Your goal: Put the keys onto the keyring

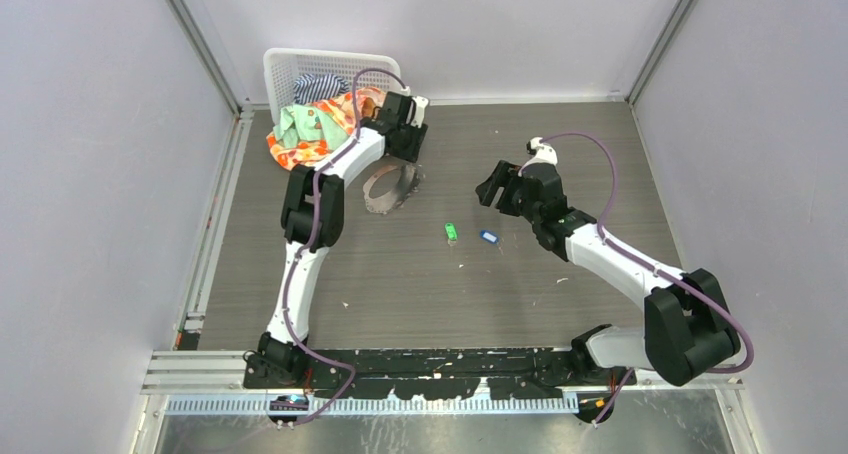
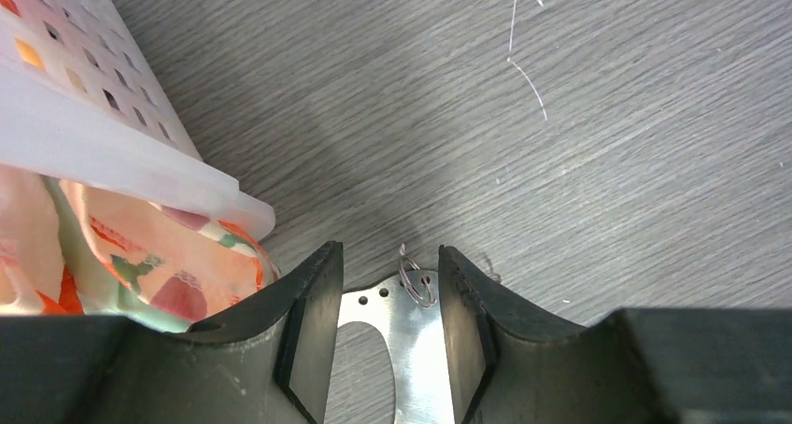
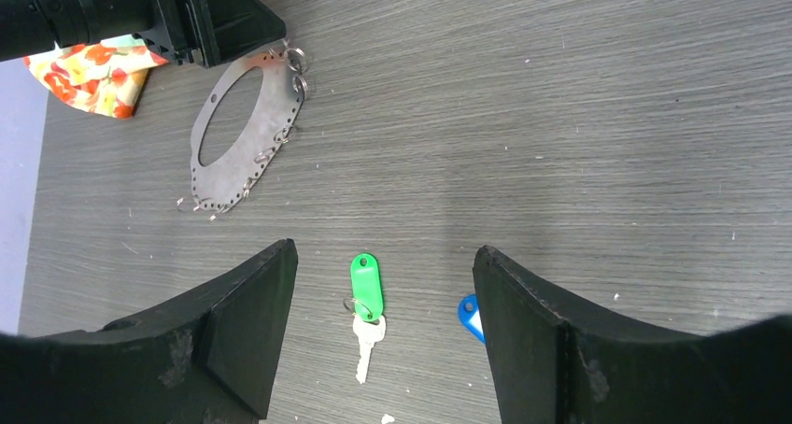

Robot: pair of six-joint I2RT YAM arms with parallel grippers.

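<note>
Hovering over the green key (image 3: 366,284) and blue key (image 3: 470,314), which lie nearest the arms, the right gripper (image 3: 383,251) holds its fingers wide, seemingly to pick one up. Farther off, the left gripper (image 2: 390,256) straddles the rim of the keyring (image 3: 278,102), likely to steady it. Whether it clamps is unclear.

Your keyring (image 3: 273,116), flat silvery plate w/ small rim rings, lies 11 o'clock of green key (image 3: 366,289); blue key (image 3: 470,314) at 3 o'clock.

Grey wood-grain table (image 1: 400,294) boxed in by pale lilac-grey walls (image 1: 450,24).
Plain walls stand beyond and to either side of the left gripper (image 2: 390,256) and right gripper (image 3: 385,256). A white perforated basket (image 1: 330,56) of bright cloths (image 1: 310,134) sits just left of the left gripper. Soft, even light casts faint shadows.
</note>
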